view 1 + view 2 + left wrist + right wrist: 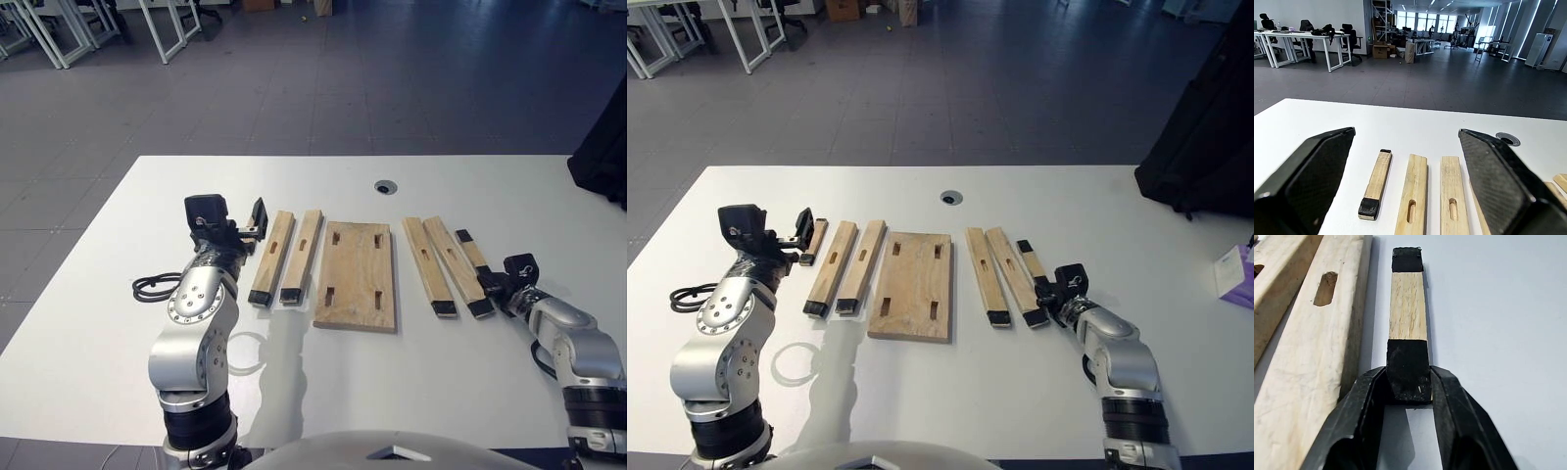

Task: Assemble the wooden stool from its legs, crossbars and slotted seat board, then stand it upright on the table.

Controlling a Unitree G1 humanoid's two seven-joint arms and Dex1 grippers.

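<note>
The right gripper (pixel 1408 377) is clamped on the black end of the right crossbar (pixel 1407 308), which lies just beside the legs (pixel 458 264). It should lift slowly and level (a one-end hold may let it droop). The left gripper (pixel 1406 142) hangs wide open above the left crossbar (pixel 1376 183); the table (pixel 470 372) holds one seat board (pixel 358 274), four legs, two crossbars.

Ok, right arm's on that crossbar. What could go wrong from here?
1. The right gripper grips the right crossbar only by its black end cap; the bar may pivot or slip when lifted.
2. It lies close beside a slotted leg, which a sideways lift could knock.
3. The open left gripper faces the left crossbar and two legs together; it might catch the wrong piece.
</note>
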